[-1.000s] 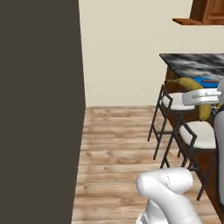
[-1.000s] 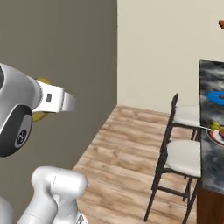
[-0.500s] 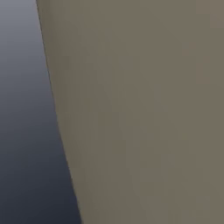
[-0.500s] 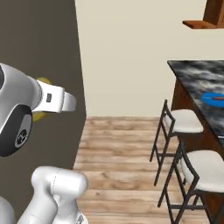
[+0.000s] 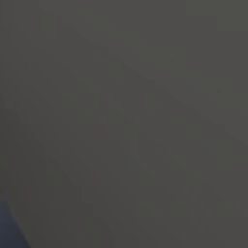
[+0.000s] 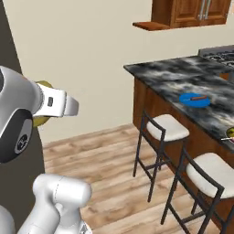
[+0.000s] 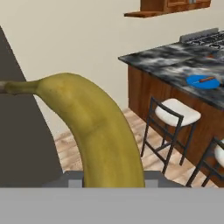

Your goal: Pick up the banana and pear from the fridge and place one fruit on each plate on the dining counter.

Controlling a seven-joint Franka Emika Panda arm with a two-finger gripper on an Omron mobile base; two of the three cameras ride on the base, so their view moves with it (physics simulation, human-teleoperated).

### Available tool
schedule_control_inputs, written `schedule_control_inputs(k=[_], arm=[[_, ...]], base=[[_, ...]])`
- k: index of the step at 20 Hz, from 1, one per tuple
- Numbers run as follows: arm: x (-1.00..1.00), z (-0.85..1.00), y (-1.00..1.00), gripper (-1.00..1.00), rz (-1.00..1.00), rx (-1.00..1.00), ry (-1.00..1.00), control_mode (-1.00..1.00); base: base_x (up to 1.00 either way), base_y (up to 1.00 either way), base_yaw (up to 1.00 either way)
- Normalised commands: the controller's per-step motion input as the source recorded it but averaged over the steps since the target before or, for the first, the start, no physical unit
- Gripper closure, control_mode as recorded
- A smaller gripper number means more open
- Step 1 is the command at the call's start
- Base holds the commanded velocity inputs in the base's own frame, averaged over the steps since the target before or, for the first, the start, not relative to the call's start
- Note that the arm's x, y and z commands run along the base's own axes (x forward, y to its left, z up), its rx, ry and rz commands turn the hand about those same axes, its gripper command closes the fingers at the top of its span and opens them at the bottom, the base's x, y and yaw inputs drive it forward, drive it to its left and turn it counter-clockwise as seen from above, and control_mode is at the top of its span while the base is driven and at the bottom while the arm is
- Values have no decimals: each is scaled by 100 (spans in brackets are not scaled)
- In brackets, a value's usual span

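The long curved yellow banana is seen close against the hand camera, rising from the bottom edge where the two-finger gripper sits and arching up and leftward to a thin stem end. The finger tips themselves are visible on both sides of the fruit, pressed onto it. In the right base view a sliver of the same yellow skin is glimpsed behind the white wrist of the arm.

The peel is smooth and matte, dulled to olive along its shaded side, with faint brown speckling.

Well apart from the fruit, the long dining counter is shown at the right — a black-and-grey marbled stone top over a brown wood base. The round bright blue plate lies flat on that top, with a thin reddish stick-like item across it. Two black-framed stools with pale cushioned seats are drawn up beside the counter. A plank wood floor, a plain cream wall and a brown wooden wall cabinet are visible beyond. The left base view is covered by a flat dark grey surface.
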Motion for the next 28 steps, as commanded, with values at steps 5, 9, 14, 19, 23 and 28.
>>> schedule_control_inputs(k=[5,9,14,19,23,28], arm=[[0,0,0,100,0,0,0,100],[0,0,0,100,0,0,0,100],[0,0,0,100,0,0,0,100],[0,0,0,100,0,0,0,100],[0,0,0,100,0,0,0,100],[0,0,0,100,0,0,0,100]], base=[[96,75,-73],[97,74,-74],[87,85,-70],[84,89,-69],[89,33,-53],[100,69,-38]])
